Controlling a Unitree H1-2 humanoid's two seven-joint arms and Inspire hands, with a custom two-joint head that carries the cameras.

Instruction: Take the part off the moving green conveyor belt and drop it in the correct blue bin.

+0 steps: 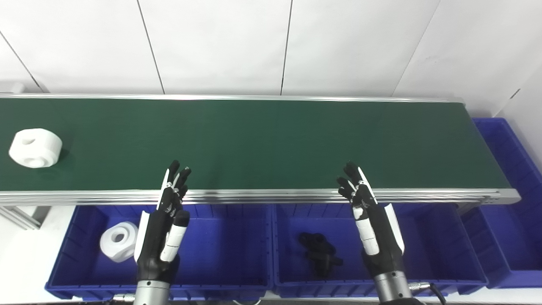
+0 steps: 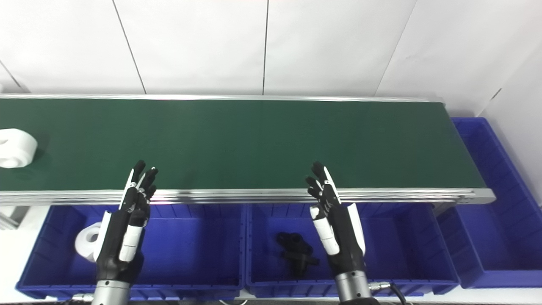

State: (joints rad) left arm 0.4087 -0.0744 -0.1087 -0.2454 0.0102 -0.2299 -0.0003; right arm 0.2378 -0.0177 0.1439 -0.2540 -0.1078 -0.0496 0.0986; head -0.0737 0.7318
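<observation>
1. Green conveyor belt (image 1: 254, 144): spans the scene from left to right, bounded by aluminium rails. Apart from the one part on it, its visible surface is bare.
2. Blue bins: the left bin (image 1: 237, 237) and the middle bin (image 1: 427, 237) sit below the near rail. A third bin (image 1: 508, 178) stands at the belt's right end; no contents are visible in the part shown.
3. Left hand (image 1: 163, 228) and right hand (image 1: 372, 220): both hover over the bins just in front of the near rail, fingers extended and apart, holding nothing.
4. White part (image 1: 36, 147): lies on the belt at the far left, well apart from both hands. It is a thick round block with a bore. It appears rigid and probably light plastic, though the material cannot be confirmed. The smooth faces may slip, so grasp across the outer curved wall, thumb opposing fingers.
5. Bin contents: the left bin holds a matching white piece (image 1: 119, 240), so this is judged the correct destination. The middle bin holds a black part (image 1: 319, 252).
</observation>
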